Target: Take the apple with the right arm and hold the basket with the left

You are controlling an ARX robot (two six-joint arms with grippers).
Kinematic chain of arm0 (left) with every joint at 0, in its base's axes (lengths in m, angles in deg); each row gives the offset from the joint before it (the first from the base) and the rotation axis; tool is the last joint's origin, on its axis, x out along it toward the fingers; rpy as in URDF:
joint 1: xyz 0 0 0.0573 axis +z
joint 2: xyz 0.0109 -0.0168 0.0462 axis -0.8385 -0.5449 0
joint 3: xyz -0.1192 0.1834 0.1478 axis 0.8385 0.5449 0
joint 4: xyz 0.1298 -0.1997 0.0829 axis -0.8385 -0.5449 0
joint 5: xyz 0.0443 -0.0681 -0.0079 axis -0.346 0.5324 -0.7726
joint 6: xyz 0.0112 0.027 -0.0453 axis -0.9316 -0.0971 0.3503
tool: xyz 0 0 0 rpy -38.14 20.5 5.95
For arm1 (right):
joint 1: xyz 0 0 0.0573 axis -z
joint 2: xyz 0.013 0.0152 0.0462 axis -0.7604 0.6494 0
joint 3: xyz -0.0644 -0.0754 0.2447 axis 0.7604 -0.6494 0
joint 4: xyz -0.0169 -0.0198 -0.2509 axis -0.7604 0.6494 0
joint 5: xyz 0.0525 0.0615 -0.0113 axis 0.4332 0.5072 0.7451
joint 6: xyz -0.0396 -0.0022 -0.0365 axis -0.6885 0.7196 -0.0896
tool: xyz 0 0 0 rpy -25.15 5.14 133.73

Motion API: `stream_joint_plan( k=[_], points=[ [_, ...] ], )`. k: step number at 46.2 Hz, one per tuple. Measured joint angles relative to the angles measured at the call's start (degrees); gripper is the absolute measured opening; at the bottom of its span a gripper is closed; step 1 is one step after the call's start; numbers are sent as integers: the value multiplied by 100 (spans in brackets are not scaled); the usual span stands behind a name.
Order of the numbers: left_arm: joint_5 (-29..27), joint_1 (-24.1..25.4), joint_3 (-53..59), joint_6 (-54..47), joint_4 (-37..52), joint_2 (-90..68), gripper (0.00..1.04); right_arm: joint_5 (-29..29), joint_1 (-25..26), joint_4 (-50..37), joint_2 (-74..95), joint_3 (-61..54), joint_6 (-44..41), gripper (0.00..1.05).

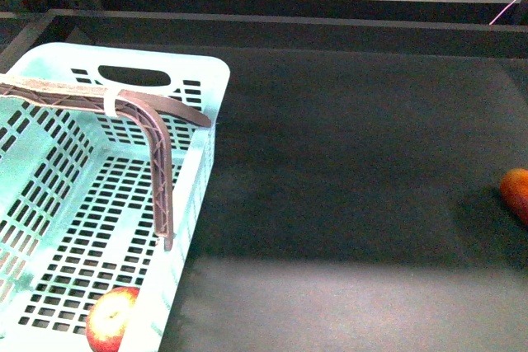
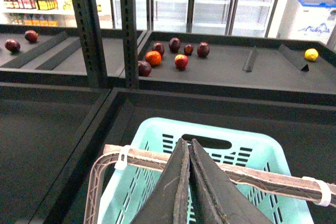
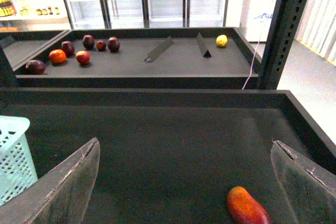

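The mint-turquoise basket (image 1: 210,80) stands at the left of the dark shelf. The red and yellow apple (image 1: 111,319) lies inside it at the near corner, cut by the picture's edge. The brown lattice handle (image 1: 157,146), with a white band, reaches over the basket's rim and bends down along its right wall. In the left wrist view my left gripper (image 2: 189,144) is shut and empty above the basket (image 2: 157,129). My right gripper (image 3: 185,145) is open and empty over the dark floor, right of the basket's corner (image 3: 13,156). It does not show in the front view.
An elongated orange-red fruit (image 1: 516,191) lies at the shelf's right, between my right fingers (image 3: 247,208). A raised rail (image 1: 330,30) divides this shelf from the back one, where several dark purple, orange and red fruits (image 2: 173,53) and a yellow one (image 3: 221,40) lie.
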Motion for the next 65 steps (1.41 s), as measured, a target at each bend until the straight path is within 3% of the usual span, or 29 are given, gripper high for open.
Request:
stream_joint_plan(
  k=[41,45,65],
  points=[
    [0,2,111,-15,-1674,1880,3,0,0,0,0,0,0,96],
    [0,2,109,-17,-2627,2732,3,-2,0,0,0,0,-2,96],
    [-2,2,109,-17,-2675,2855,3,0,0,0,0,0,-2,96]
  ],
)
